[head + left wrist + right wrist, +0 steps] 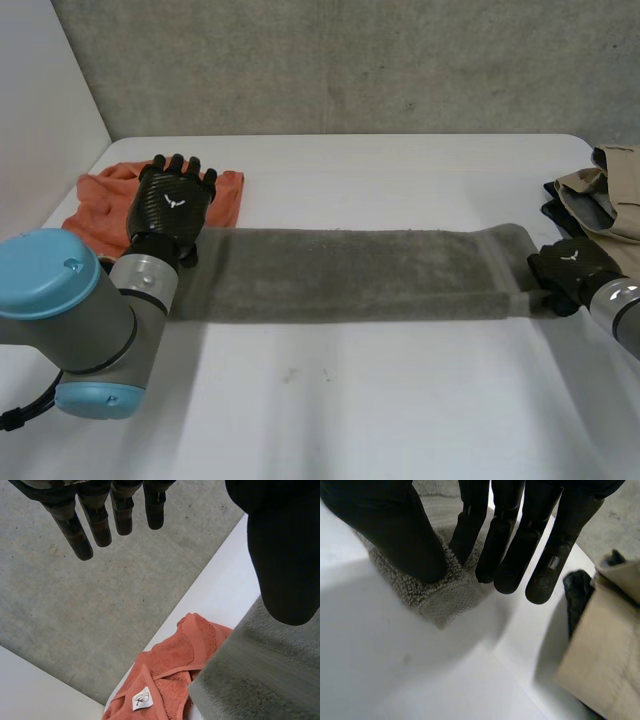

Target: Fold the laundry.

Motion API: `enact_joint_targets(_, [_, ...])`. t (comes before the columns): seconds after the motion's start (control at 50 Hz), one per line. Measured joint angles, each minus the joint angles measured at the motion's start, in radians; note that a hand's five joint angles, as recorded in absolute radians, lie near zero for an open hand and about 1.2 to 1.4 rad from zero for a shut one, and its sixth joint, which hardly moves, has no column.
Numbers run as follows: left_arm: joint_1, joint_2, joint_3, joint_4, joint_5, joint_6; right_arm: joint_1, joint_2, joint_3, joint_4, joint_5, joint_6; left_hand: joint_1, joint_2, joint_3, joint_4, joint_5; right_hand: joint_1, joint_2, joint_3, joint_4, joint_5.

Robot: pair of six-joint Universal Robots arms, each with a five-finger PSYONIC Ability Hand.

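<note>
A long grey towel (340, 275), folded into a narrow strip, lies across the table (380, 400) from left to right. My left hand (172, 205) hovers over its left end with straight fingers (100, 527) reaching toward an orange cloth; the thumb hangs above the towel's edge (260, 680). My right hand (570, 268) is at the strip's right end. There the near corner of the towel (440, 592) is pinched between the thumb and the fingers (510, 545).
An orange cloth (95, 205) with a white label (142, 699) is bunched at the table's left rim, just beyond the left hand. A beige garment (620, 195) on a dark cloth (555, 210) lies at the right edge, close behind the right hand.
</note>
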Motion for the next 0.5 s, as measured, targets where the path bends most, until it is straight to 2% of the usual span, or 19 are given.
enact_joint_targets(0.14, [0.003, 0.007, 0.0, -0.001, -0.002, 0.0, -0.051, -0.024, 0.016, 0.0, 0.034, -0.035, 0.0, 0.0, 0.0, 0.0, 0.0, 0.0, 0.0, 0.0, 0.0, 0.0])
enact_joint_targets(0.26, [0.004, 0.017, -0.002, -0.006, -0.005, -0.001, -0.139, -0.124, 0.051, 0.003, 0.055, -0.076, 0.0, 0.0, 0.0, 0.0, 0.0, 0.0, 0.0, 0.0, 0.0, 0.0])
enact_joint_targets(0.38, [0.008, 0.03, -0.012, -0.007, -0.005, -0.001, -0.184, -0.162, 0.057, 0.006, 0.057, -0.127, 0.0, 0.0, 0.0, 0.0, 0.0, 0.0, 0.0, 0.0, 0.0, 0.0])
enact_joint_targets(0.5, [0.015, 0.05, -0.021, -0.008, -0.005, -0.002, -0.137, -0.183, 0.04, -0.003, 0.051, -0.141, 0.0, 0.0, 0.0, 0.0, 0.0, 0.0, 0.0, 0.0, 0.0, 0.0])
